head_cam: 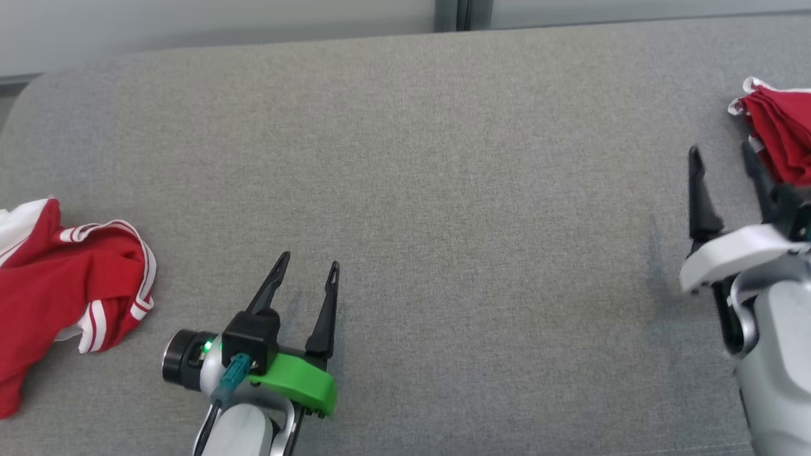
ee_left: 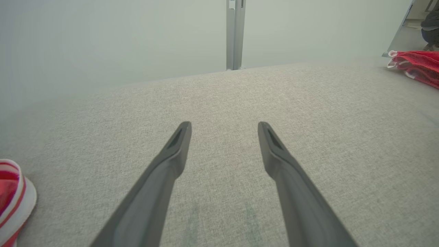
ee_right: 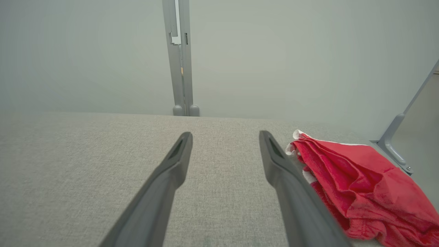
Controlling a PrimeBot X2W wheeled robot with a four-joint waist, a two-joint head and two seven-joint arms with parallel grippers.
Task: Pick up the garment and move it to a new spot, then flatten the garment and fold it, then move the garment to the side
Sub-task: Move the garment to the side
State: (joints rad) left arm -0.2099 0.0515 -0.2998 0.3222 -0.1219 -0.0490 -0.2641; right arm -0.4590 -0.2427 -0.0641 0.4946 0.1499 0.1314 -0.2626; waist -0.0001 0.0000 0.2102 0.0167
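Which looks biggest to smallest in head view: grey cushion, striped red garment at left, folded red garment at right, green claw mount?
1. Grey cushion.
2. Striped red garment, cropped by the frame.
3. Folded red garment and green claw mount: about alike, garment cropped, mount nearer camera; unranked.

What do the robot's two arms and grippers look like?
Each has two long dark tapering fingers. The left gripper has a green bracket, a black block, a teal cable and a green light. The right gripper has a white bracket.
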